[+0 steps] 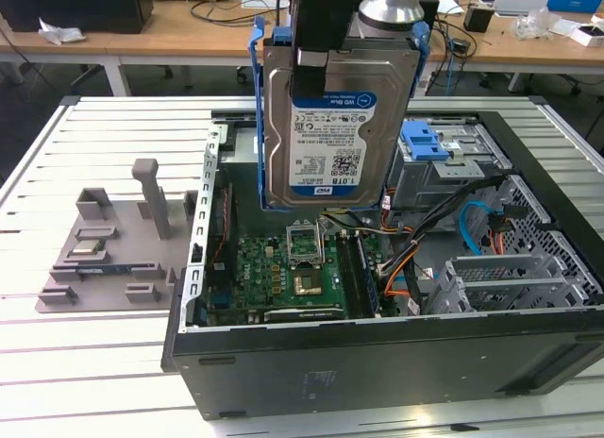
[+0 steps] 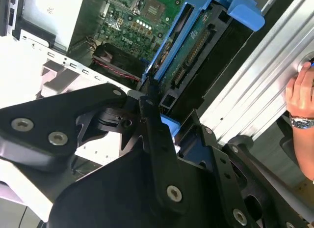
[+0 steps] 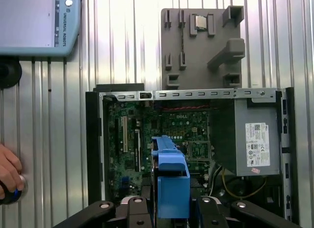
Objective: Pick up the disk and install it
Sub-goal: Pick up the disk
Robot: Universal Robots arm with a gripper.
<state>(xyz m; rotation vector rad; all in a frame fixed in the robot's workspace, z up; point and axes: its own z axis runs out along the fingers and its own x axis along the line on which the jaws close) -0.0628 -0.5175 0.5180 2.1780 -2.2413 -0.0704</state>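
My gripper [image 1: 316, 60] clenched on the upper edge of the disk [image 1: 335, 126], disk upright with its label toward the exterior view, hanging above the open computer case [image 1: 377, 362] over the motherboard [image 1: 283, 268], grey parts fixture [image 1: 104, 249] just beside the case, a person's hand [image 3: 7, 176] on the ribbed table [image 3: 59, 139].

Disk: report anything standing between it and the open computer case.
Nothing visible. The disk hangs in the gripper above the open case, over the motherboard; loose cables lie lower, toward the exterior view's right.
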